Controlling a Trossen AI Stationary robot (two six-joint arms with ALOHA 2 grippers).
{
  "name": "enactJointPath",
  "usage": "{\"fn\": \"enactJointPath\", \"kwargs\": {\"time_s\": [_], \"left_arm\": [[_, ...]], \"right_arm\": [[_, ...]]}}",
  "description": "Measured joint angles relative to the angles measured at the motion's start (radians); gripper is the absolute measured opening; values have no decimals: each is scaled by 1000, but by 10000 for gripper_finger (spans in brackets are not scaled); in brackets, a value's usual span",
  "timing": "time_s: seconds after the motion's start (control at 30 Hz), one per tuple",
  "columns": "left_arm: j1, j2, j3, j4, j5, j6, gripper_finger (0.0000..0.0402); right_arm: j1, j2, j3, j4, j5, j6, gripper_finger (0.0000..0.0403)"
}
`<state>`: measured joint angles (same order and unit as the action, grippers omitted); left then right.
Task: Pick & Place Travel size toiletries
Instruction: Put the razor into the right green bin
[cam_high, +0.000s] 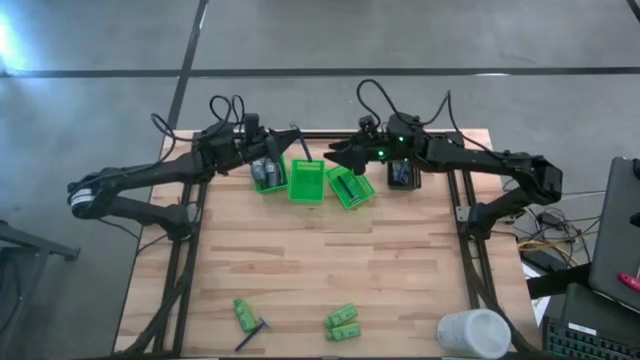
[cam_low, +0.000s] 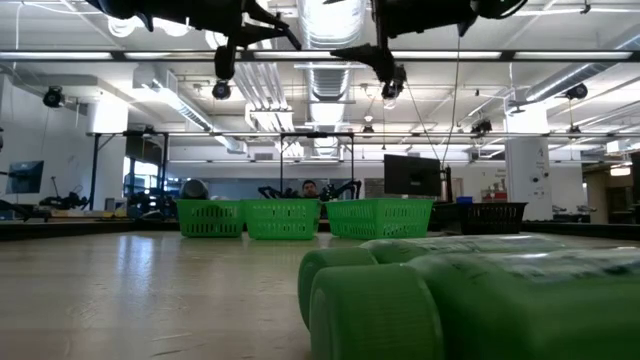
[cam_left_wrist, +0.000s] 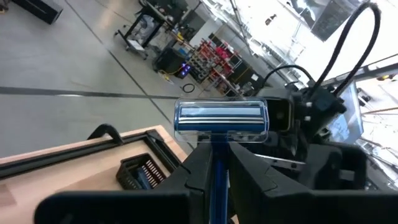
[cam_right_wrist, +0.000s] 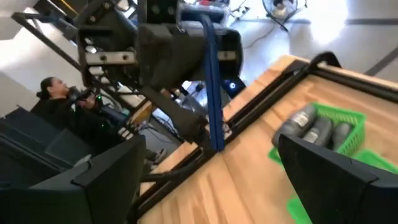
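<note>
A pale wooden table (cam_high: 330, 270) on a grey concrete floor, in a hall where a seated person (cam_right_wrist: 53, 93) works beyond the far edge, carries three green mesh baskets (cam_high: 307, 182) along its far side. The left gripper (cam_left_wrist: 214, 168), raised over the leftmost basket, is clamped on a blue-handled razor (cam_left_wrist: 219, 118); the step looks like a handover, the next move bringing it to the open right gripper. The right gripper (cam_high: 335, 155) hangs spread and empty over the right basket. Green bottles (cam_high: 343, 322) and another razor (cam_high: 252, 333) wait at the near edge.
</note>
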<state>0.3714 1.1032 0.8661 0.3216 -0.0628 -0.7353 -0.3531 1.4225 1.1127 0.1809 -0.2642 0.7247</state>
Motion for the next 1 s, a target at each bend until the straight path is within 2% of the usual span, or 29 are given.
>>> {"fn": "enactJointPath", "kwargs": {"time_s": [0.2, 0.47, 1.0], "left_arm": [[0, 18, 1, 11, 11, -7, 43], [0, 59, 65, 16, 37, 6, 43], [0, 164, 136, 19, 106, -27, 43]], "right_arm": [[2, 18, 48, -3, 4, -37, 364], [3, 30, 43, -71, -5, -13, 364], [4, 32, 39, -79, -35, -38, 363]]}}
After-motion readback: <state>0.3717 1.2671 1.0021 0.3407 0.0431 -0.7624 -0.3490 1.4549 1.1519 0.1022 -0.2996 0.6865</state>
